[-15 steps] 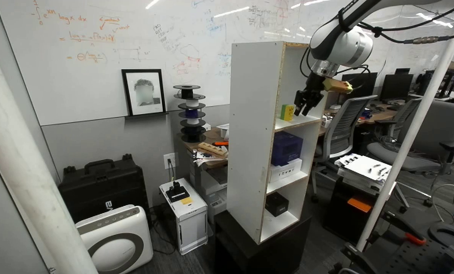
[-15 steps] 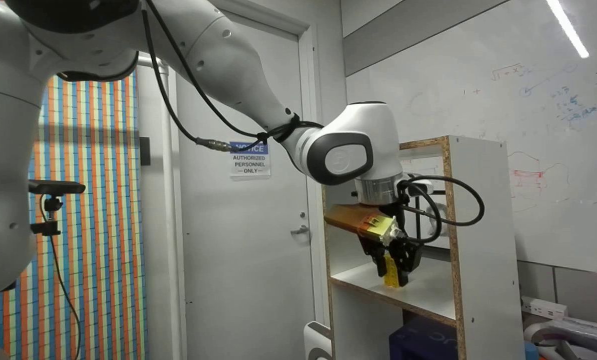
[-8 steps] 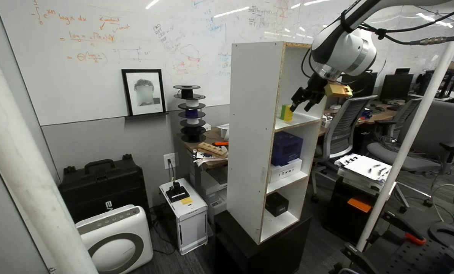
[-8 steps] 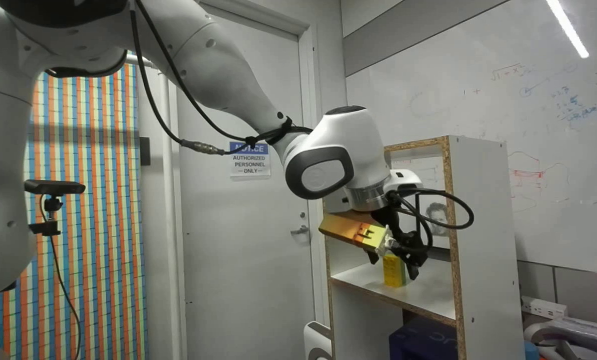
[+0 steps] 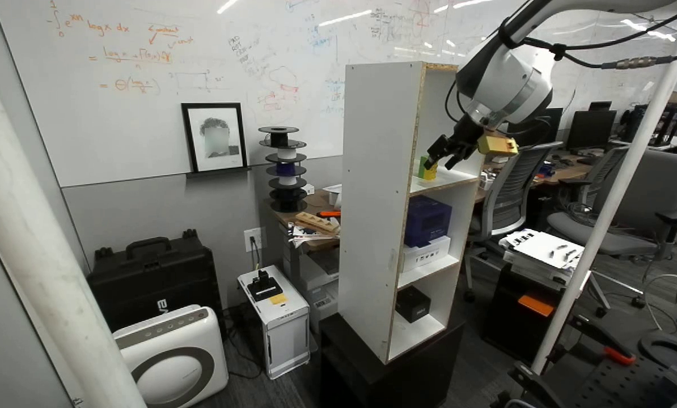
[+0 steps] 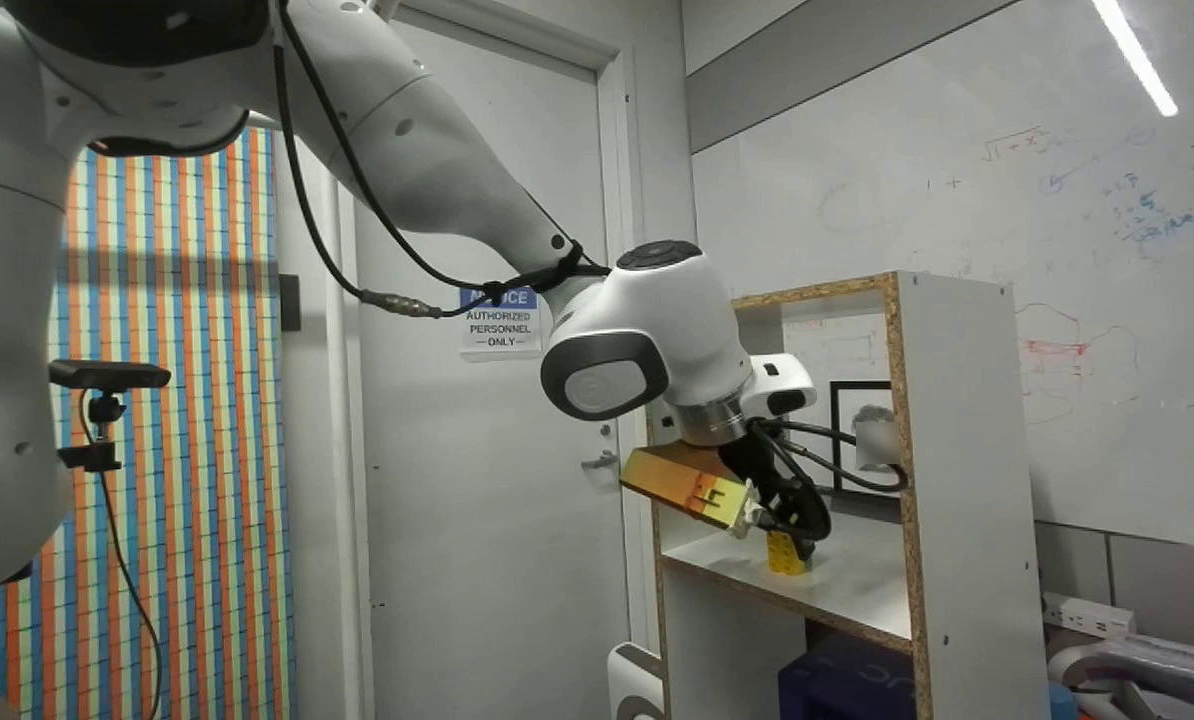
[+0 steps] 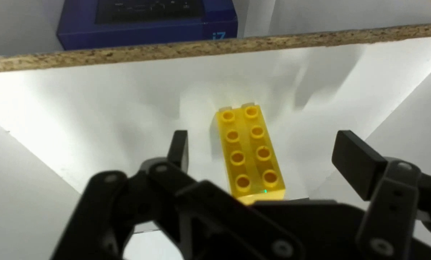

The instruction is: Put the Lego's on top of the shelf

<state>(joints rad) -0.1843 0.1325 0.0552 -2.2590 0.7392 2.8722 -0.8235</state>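
The Lego's (image 7: 249,155), a yellow block with a green part showing in an exterior view (image 5: 423,168), stand upright on the floor of the top compartment of the white shelf (image 5: 381,198). My gripper (image 7: 268,153) is open wide, tilted and reaching into that compartment from the front. In the wrist view the block lies between the two fingers (image 7: 179,150), with a gap on either side and nearer the left finger. Its near end is partly covered by the gripper's body. One finger overlaps the Lego's (image 6: 783,560) in an exterior view.
Below the compartment's chipboard front edge (image 7: 215,48) sits a dark blue box (image 5: 427,221) on a white box (image 5: 426,256). A small black box (image 5: 412,304) occupies the bottom compartment. Side walls flank the gripper. An orange-yellow casing (image 6: 682,485) sticks out from my wrist.
The fingers have spread wider. My wrist has tilted further, slanting into the compartment. The Lego's stay in place.
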